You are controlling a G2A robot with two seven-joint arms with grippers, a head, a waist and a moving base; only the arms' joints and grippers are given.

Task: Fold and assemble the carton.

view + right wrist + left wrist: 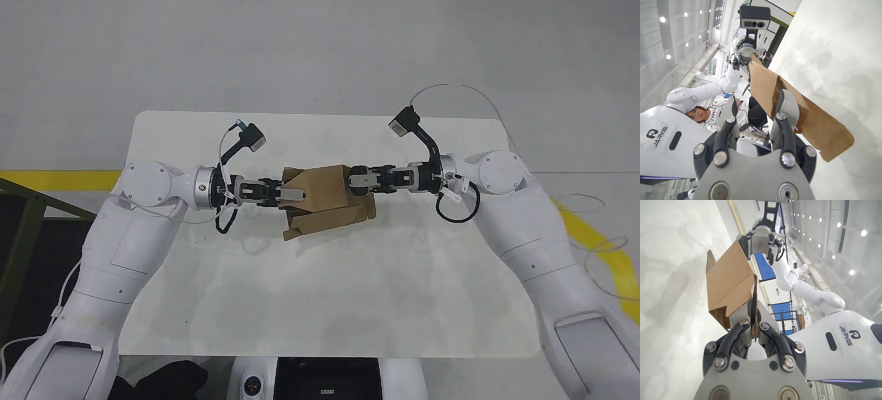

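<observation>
Left tool (753,317) pinches the carton (325,195) by one end flap, right tool (758,95) sits half open at the other end. Long axis runs between them.

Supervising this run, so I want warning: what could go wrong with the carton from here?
1. The left pincer pinches only a thin flap edge of the carton; it might slip or tear.
2. The right pincer is open, one finger at the carton's open end, so nothing else holds the carton over the table.
</observation>
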